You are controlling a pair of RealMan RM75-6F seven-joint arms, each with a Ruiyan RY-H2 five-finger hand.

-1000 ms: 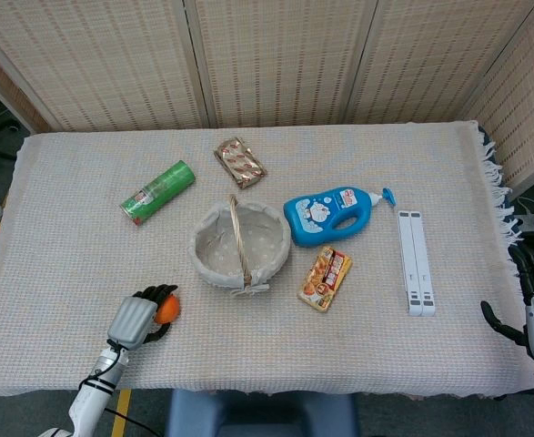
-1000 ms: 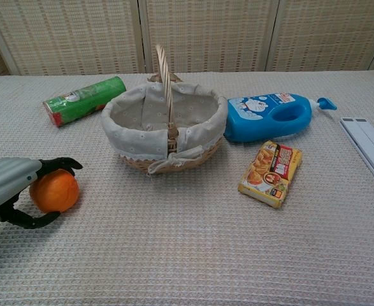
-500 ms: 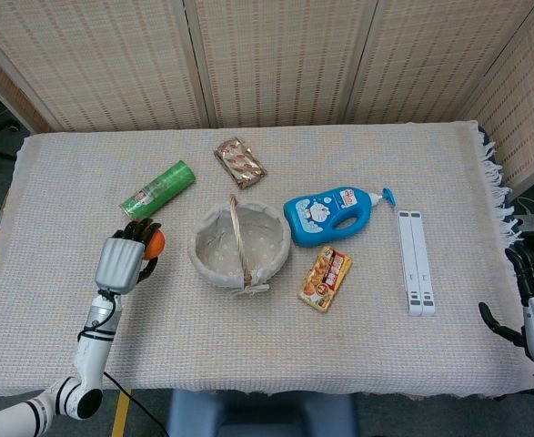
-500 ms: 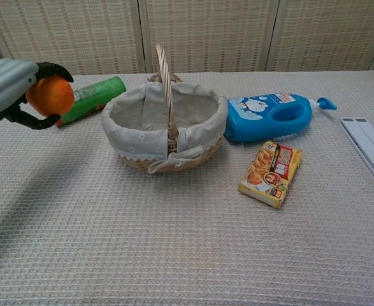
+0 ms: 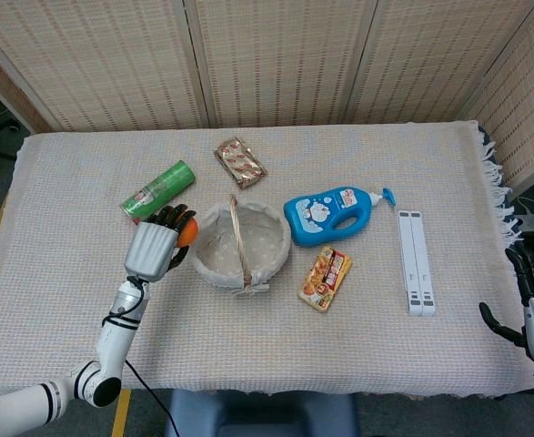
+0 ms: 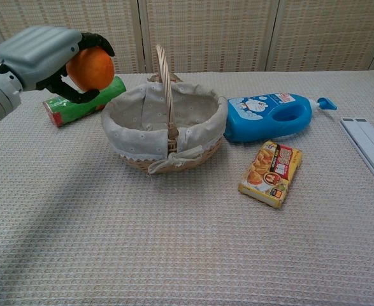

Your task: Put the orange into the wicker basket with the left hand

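Observation:
My left hand (image 5: 155,248) (image 6: 41,56) grips the orange (image 5: 187,233) (image 6: 90,67) and holds it in the air just left of the wicker basket (image 5: 273,244) (image 6: 212,131). The basket has a pale cloth lining and an upright handle (image 6: 165,86); nothing shows inside it. The orange hangs above rim height, beside the basket's left edge. My right hand (image 5: 532,308) rests at the table's right edge, far from the basket, with its fingers spread and nothing in it.
A green can (image 5: 158,191) (image 6: 83,100) lies behind my left hand. A blue detergent bottle (image 5: 331,213) (image 6: 270,115) and a snack box (image 5: 326,278) (image 6: 271,172) lie right of the basket. A brown packet (image 5: 239,162) sits at the back, a white stand (image 5: 414,260) to the right.
My left hand has lifted the orange off the table at the front left and carried it up and rightward to the basket's left side. The right hand has stayed put.

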